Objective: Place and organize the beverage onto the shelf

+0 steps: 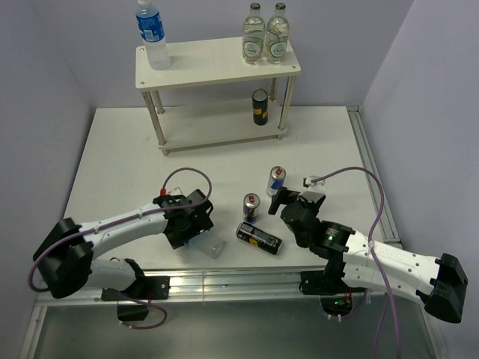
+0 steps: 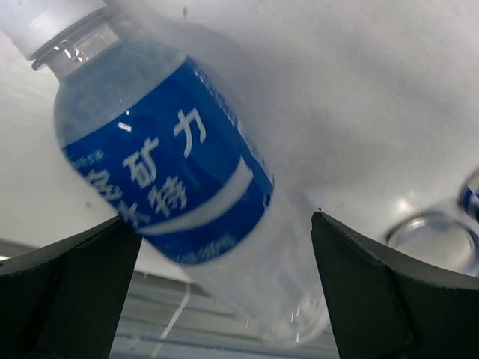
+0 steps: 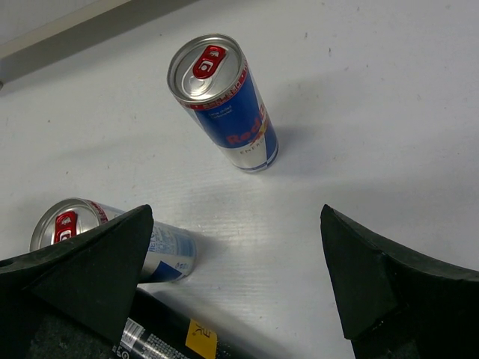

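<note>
The cream-white shelf point(image 1: 217, 54) stands at the back. One blue-labelled water bottle point(image 1: 153, 34) is upright on its top board, and a dark can with a yellow band point(image 1: 260, 107) stands on the lower board. A second water bottle point(image 2: 165, 172) lies on the table between the open fingers of my left gripper point(image 2: 224, 254), at the near edge point(image 1: 212, 247). Two blue-and-silver cans point(image 3: 228, 105) point(image 3: 112, 239) stand upright in front of my right gripper point(image 3: 236, 254), which is open over bare table. Another dark can point(image 1: 259, 238) lies on its side by them.
Two clear green-capped bottles point(image 1: 266, 34) stand on the right of the shelf's top board. The table's metal front rail point(image 1: 224, 280) runs just in front of the lying bottle. Walls close in the left, right and back.
</note>
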Robot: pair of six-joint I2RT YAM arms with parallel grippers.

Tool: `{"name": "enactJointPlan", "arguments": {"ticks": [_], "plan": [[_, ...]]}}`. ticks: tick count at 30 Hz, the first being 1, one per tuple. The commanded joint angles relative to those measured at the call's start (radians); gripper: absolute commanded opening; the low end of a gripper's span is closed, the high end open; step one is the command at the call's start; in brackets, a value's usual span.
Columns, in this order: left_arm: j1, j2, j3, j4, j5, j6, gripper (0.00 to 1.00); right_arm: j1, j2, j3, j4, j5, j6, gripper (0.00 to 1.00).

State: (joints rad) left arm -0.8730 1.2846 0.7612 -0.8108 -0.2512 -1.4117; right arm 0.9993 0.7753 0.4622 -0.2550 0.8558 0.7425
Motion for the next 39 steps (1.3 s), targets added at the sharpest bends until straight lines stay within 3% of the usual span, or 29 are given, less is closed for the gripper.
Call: {"name": "enactJointPlan", "arguments": {"ticks": [1,5,8,11,12,13,17,19,22,24,27,28,33,34,36,39], "plan": [[0.016,0.151,0.018,0.163,-0.002,0.0,0.99,0.007,-0.005,-0.014,0.01,0.034,0.011,1.0],[0.028,0.239,0.007,0.235,0.009,-0.001,0.94,0.007,0.016,-0.005,0.005,0.038,0.014,1.0],[0.035,0.245,-0.034,0.283,0.02,0.005,0.74,0.007,0.019,-0.005,0.01,0.037,0.009,1.0],[0.06,0.229,-0.046,0.25,-0.022,0.019,0.26,0.009,0.027,-0.005,0.016,0.034,0.003,1.0],[0.058,0.222,-0.019,0.214,-0.084,0.016,0.04,0.009,0.03,-0.002,0.016,0.034,0.003,1.0],[0.058,0.213,0.001,0.175,-0.12,0.013,0.0,0.007,0.032,0.0,0.016,0.034,0.003,1.0],[0.04,0.134,0.191,-0.081,-0.313,0.068,0.0,0.009,0.047,0.006,0.014,0.034,0.003,1.0],[0.026,0.11,0.37,-0.18,-0.461,0.146,0.0,0.009,0.048,0.006,0.016,0.034,0.001,1.0],[0.005,0.104,0.623,-0.219,-0.61,0.262,0.0,0.009,0.053,0.006,0.023,0.034,-0.003,1.0],[0.003,0.11,0.783,-0.188,-0.736,0.423,0.0,0.009,0.064,0.01,0.025,0.034,-0.006,1.0],[0.003,0.119,0.921,0.023,-0.835,0.73,0.0,0.01,0.087,0.021,0.022,0.04,-0.003,1.0],[0.003,0.117,0.947,0.164,-0.842,0.878,0.0,0.009,0.097,0.023,0.022,0.045,-0.002,1.0],[0.008,0.153,1.085,0.6,-0.849,1.296,0.0,0.016,0.107,0.03,0.016,0.057,0.001,0.99],[0.011,0.191,1.107,0.73,-0.844,1.444,0.0,0.018,0.101,0.029,0.019,0.057,0.001,0.99],[0.037,0.241,1.21,0.798,-0.815,1.531,0.0,0.019,0.094,0.021,0.029,0.054,-0.005,0.99],[0.097,0.358,1.404,0.771,-0.703,1.556,0.0,0.021,0.091,0.02,0.034,0.055,-0.008,0.99]]}}
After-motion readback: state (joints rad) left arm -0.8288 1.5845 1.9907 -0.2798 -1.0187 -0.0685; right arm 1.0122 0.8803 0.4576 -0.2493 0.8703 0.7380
